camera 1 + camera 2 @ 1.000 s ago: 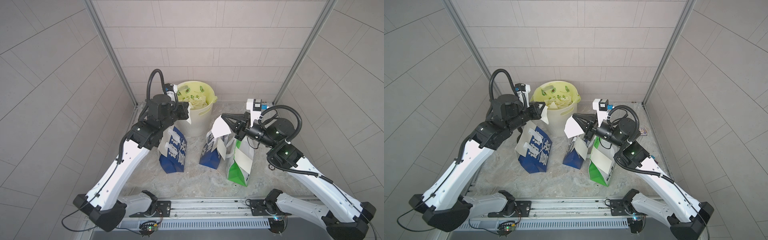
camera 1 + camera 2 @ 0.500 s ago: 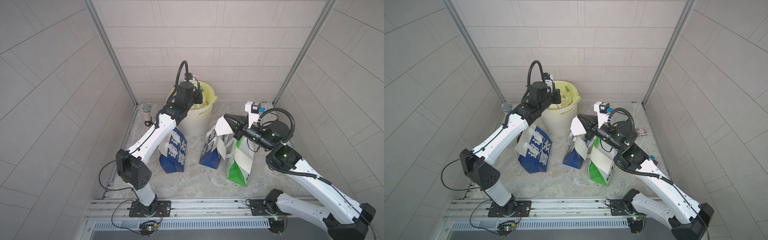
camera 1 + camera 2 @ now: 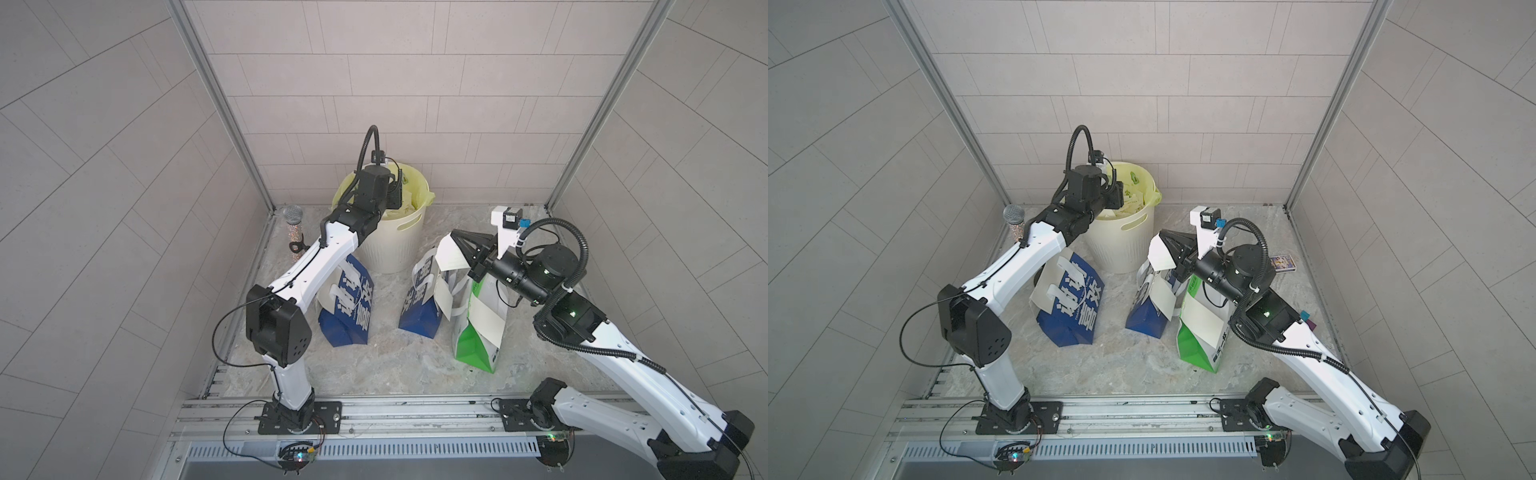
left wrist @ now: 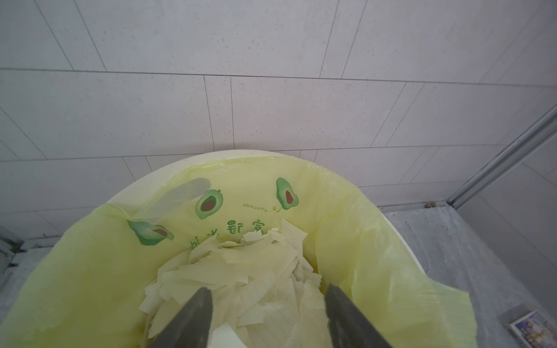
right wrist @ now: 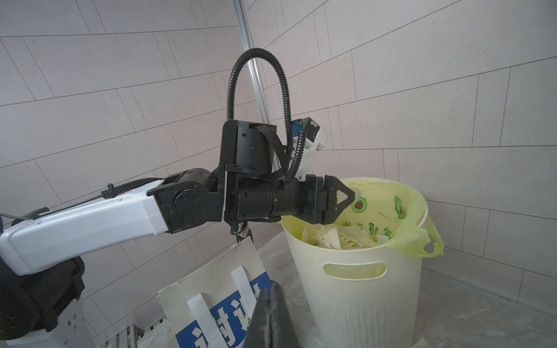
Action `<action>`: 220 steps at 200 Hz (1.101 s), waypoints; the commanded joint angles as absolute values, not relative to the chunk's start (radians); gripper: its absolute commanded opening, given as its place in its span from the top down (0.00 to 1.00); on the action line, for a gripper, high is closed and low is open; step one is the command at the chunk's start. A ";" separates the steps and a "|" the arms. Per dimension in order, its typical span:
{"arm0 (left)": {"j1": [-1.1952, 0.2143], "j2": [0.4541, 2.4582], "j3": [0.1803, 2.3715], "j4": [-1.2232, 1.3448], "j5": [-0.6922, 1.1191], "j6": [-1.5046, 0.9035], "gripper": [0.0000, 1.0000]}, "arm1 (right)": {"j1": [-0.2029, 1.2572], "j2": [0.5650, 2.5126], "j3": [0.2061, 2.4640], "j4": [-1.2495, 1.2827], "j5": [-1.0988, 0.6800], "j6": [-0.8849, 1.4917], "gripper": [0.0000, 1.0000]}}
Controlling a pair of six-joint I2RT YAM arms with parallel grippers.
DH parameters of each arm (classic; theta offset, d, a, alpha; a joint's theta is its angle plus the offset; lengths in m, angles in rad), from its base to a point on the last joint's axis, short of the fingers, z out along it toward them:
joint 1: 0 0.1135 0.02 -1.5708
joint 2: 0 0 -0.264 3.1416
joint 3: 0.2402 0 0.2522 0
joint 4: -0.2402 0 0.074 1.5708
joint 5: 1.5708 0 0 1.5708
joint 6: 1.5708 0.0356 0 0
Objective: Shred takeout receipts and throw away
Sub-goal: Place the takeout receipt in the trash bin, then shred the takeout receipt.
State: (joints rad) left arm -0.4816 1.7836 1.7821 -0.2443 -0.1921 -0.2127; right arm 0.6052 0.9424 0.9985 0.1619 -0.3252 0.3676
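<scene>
Marbled floor: wastebasket at 12 o'clock holds receipt scraps; left gripper gapes wide above; right gripper pinches a receipt piece; bag receipts await shredding.

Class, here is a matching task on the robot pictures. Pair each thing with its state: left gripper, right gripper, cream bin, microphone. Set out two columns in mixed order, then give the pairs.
Things
1. left gripper
2. right gripper
3. cream bin
4. microphone

States
A. stands upright in a back corner
B. open above the bin
C. holds torn paper pieces
D. shut on a white receipt

Pairs: 1-B, 2-D, 3-C, 4-A
</scene>
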 commanded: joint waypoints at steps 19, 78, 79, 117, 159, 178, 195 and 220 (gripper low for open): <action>-0.478 1.655 1.800 -0.244 -0.187 -0.168 0.18 | 0.593 0.961 1.013 0.254 -0.347 0.413 1.00; -0.476 1.480 1.736 -0.274 -0.033 -0.181 0.12 | 0.527 1.011 0.975 0.483 -0.443 0.625 1.00; -0.476 1.478 1.736 -0.276 -0.029 -0.181 0.13 | 0.527 1.012 0.975 0.486 -0.443 0.628 1.00; -0.475 1.392 1.711 -0.392 0.112 -0.218 0.13 | 0.503 1.043 0.978 0.597 -0.458 0.747 1.00; -0.477 1.265 1.558 -0.244 0.467 -0.362 0.15 | 0.502 1.085 1.034 0.612 -0.493 0.812 1.00; -0.478 1.210 1.460 -0.143 0.582 -0.447 0.15 | 0.502 1.108 1.060 0.631 -0.508 0.849 1.00; -0.481 1.180 1.388 -0.045 0.670 -0.528 0.14 | 0.504 1.125 1.063 0.679 -0.501 0.895 1.00; -0.489 1.182 1.320 0.102 0.770 -0.662 0.13 | 0.511 1.156 1.071 0.748 -0.508 0.958 1.00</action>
